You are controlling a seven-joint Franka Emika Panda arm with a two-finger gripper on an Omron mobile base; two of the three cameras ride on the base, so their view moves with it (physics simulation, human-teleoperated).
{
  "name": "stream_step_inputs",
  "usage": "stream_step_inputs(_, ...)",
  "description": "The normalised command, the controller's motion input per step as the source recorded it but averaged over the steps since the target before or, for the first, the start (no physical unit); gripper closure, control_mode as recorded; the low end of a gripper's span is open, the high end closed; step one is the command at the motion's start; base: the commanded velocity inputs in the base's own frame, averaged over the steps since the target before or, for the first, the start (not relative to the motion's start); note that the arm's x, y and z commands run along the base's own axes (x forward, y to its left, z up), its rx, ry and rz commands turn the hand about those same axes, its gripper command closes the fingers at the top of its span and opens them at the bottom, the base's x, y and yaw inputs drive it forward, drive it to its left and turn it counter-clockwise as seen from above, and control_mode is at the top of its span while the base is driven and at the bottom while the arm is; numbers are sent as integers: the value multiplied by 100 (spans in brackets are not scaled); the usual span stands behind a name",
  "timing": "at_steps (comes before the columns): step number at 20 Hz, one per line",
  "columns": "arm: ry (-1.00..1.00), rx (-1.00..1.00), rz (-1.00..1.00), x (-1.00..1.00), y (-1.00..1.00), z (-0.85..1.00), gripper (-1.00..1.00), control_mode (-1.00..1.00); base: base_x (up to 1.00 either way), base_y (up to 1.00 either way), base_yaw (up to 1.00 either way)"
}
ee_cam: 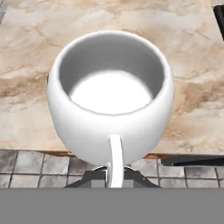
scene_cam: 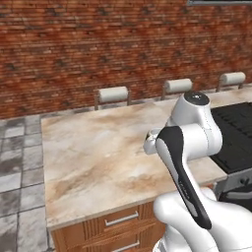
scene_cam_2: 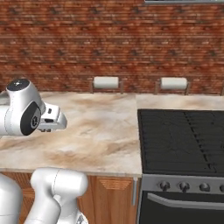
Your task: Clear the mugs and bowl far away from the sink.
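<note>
A squat plain white mug [ee_cam: 111, 109] is close up in the hand view, upright with its empty inside showing. Its thin white handle [ee_cam: 115, 159] runs down between my fingertips, and my gripper [ee_cam: 114, 176] is shut on that handle. The mug hangs above the marble counter [ee_cam: 26, 52], near the counter's front edge. In the left base view my hand [scene_cam: 150, 142] pokes out from behind the white arm over the counter [scene_cam: 98, 157]. In the right base view the hand [scene_cam_2: 52, 119] is at the left, above the counter [scene_cam_2: 100, 131]. The bowl and the sink are out of view.
A black stovetop [scene_cam_2: 183, 140] with an oven front and knobs adjoins the counter on the right [scene_cam: 236, 133]. White-cushioned stools [scene_cam: 113, 94] [scene_cam_2: 106, 82] stand behind the counter before a brick wall. Grey floor tiles [scene_cam: 19, 162] lie to the left.
</note>
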Motion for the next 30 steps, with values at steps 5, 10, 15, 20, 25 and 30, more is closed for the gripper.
stream_step_inputs(5, 0, 0, 0, 0, 0, 0, 100, 100, 48, 0, 27)
stream_step_inputs(10, 0, 0, 6, 15, 0, -6, 100, -100, 54, 0, 24)
stream_step_inputs(15, 5, 0, 22, 70, 0, -31, 100, -100, 0, 0, 0)
stream_step_inputs(20, 8, 0, 9, 57, -2, -28, 100, -100, 0, 0, 0)
stream_step_inputs(25, 5, -3, 1, 35, 0, -43, 100, -100, 0, 0, 0)
stream_step_inputs(30, 11, -2, 0, 36, 0, -46, 100, -100, 0, 0, 0)
